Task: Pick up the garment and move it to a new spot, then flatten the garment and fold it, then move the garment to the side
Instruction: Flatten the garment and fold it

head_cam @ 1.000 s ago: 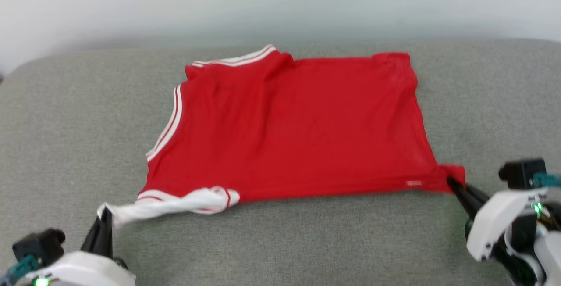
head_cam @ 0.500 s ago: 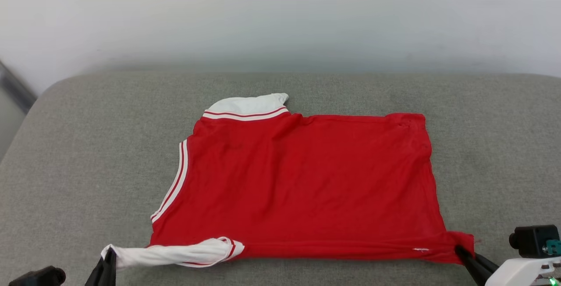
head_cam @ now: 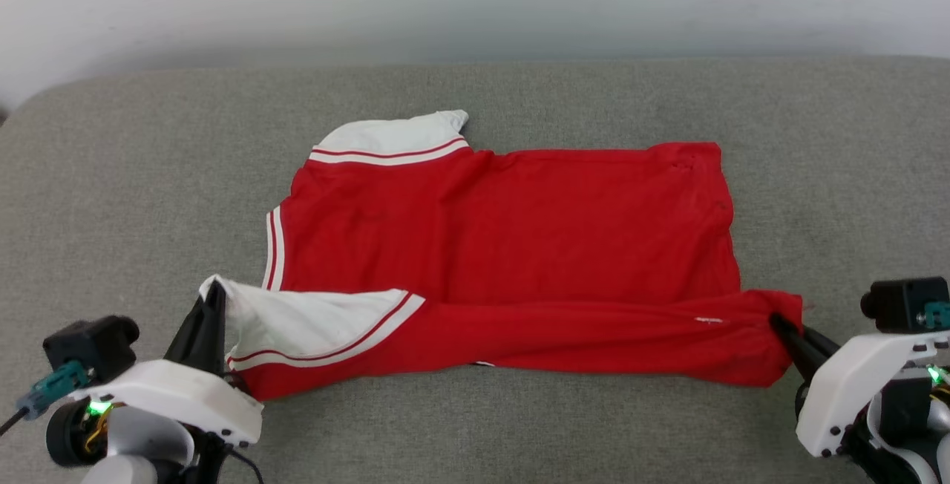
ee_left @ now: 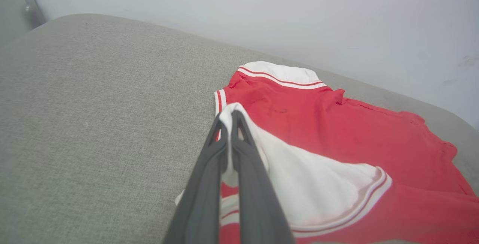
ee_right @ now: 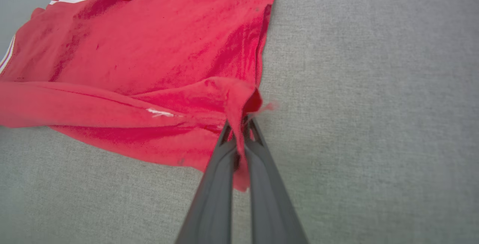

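Both the left gripper (head_cam: 215,292) and right gripper (head_cam: 775,319) pinch the garment (head_cam: 519,224), lying lengthwise left-right, sleeved end leftward.

Grey fabric cushion (head_cam: 133,172), rounded far-left corner; red, white-sleeved garment (head_cam: 519,224) mostly flat across its middle

The left gripper (head_cam: 216,292) and right gripper (head_cam: 776,318) each have two long, slim, dark grey fingers (ee_left: 202,195) tapering to narrow tips, set in a smooth white rounded shell (head_cam: 171,399) with small dark screw holes (head_cam: 820,432). Beside each shell sits a boxy black camera module (head_cam: 89,339) with a teal connector (head_cam: 56,382). A green light (head_cam: 95,407) glows at each wrist, and a thin black cable (head_cam: 9,421) trails from the left one.
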